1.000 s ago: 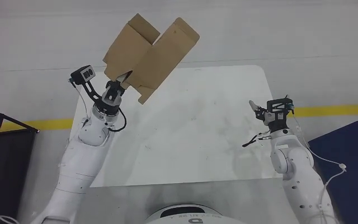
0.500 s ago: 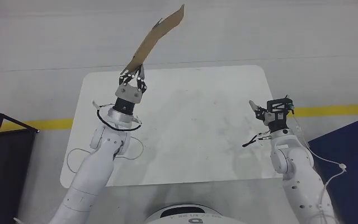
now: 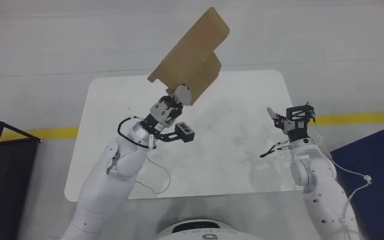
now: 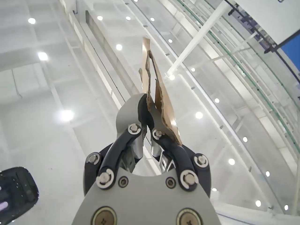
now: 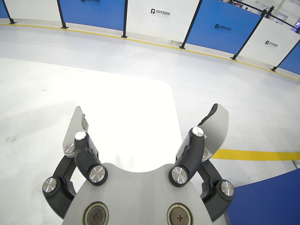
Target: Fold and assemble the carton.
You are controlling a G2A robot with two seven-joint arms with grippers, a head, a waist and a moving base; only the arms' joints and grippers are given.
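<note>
Since the left jaws are closed on just a lower corner of the carton (image 3: 192, 60), seemingly one layer, held high over the table's (image 3: 240, 150) 12 o'clock edge, it could swing or slip free; right jaws gape empty at 3 o'clock, well apart.

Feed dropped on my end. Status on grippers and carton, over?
Left gripper shut on carton, flat, held aloft above table. Right gripper open, empty, at table's right edge. Nothing seen blocking.
</note>
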